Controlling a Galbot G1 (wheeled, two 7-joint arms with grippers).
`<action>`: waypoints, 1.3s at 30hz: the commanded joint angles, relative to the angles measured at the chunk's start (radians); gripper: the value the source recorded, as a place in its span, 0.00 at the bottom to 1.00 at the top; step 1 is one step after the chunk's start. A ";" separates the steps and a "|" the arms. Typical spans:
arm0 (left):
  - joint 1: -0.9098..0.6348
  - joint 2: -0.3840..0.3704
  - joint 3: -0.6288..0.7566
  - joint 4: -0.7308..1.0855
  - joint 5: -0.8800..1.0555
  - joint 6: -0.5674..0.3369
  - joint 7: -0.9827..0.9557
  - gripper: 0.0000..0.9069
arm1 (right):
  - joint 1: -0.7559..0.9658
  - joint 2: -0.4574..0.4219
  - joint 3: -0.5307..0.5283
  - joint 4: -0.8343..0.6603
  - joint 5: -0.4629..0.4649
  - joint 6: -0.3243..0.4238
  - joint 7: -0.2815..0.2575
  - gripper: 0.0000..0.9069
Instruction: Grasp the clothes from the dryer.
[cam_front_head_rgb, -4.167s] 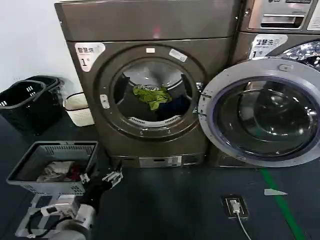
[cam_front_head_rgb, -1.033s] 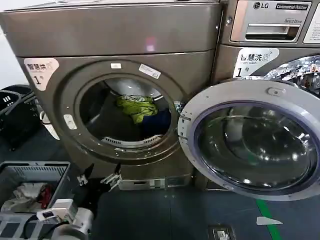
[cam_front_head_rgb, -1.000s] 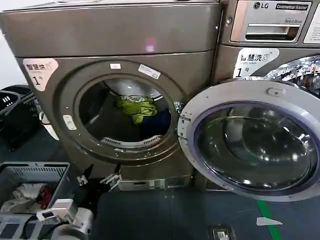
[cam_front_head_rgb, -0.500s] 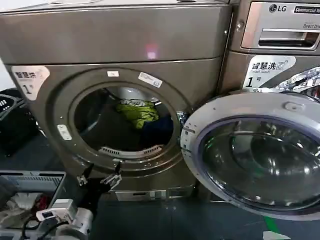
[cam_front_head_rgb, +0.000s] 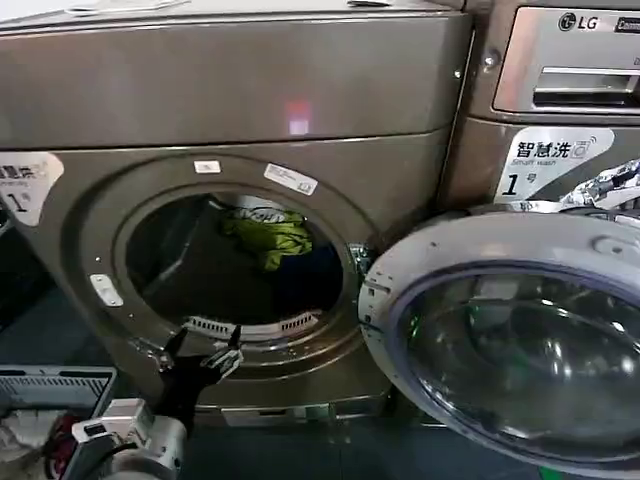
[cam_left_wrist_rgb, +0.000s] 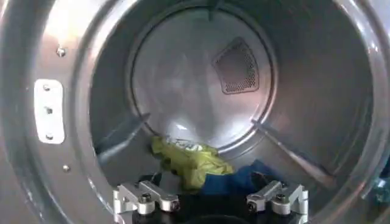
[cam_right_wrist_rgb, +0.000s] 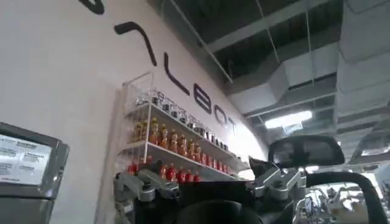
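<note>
Dryer (cam_front_head_rgb: 250, 90): bronze-grey brushed-metal front-loader; its round port faces the robot so an arm can reach straight in. A white corner label with a "1" sits at the upper left of the front.
Dryer door (cam_front_head_rgb: 520, 350): swung fully open to the right, a grey ring around a domed glass pane, parked in front of the LG machine (cam_front_head_rgb: 560, 60) and so out of the reaching path.
Clothes: a crumpled yellow-green garment (cam_front_head_rgb: 268, 235) lies toward the back of the drum floor, with a dark blue garment (cam_front_head_rgb: 310, 275) just beside it and touching it; both are soft, folded and slack, settled where the drum's curve is lowest. In the left wrist view the yellow-green piece (cam_left_wrist_rgb: 189, 163) lies straight ahead.
Drum (cam_left_wrist_rgb: 201, 79): smooth bare steel, round back wall with a perforated vent patch (cam_left_wrist_rgb: 237, 67) and raised ribs running to the rim.
Left gripper (cam_front_head_rgb: 200, 355): at the lower lip of the port, aimed inward, jaws spread apart and holding nothing; likely lined up for an entry toward the heap.
Right gripper (cam_right_wrist_rgb: 210, 182): pointed up and away toward a wall and a shelf of bottles (cam_right_wrist_rgb: 170, 146), jaws apart and empty; it seems to be idle.
Laundry basket (cam_front_head_rgb: 50, 385): grey slatted plastic, on the floor at the robot's left with some cloth inside, probably the drop-off place.
Task state: clothes not yet grasped, by my reading.
</note>
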 joint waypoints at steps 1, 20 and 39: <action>0.000 -0.001 0.000 0.002 0.000 -0.001 0.001 1.00 | 0.000 0.000 0.000 0.000 0.000 0.001 0.000 1.00; -0.034 0.011 -0.024 0.019 -0.022 -0.025 0.015 1.00 | -0.011 0.002 0.010 0.011 -0.009 -0.011 0.006 1.00; -0.571 0.082 0.044 0.581 -0.099 -0.221 0.024 1.00 | -0.042 0.010 0.063 0.043 -0.013 -0.075 0.009 1.00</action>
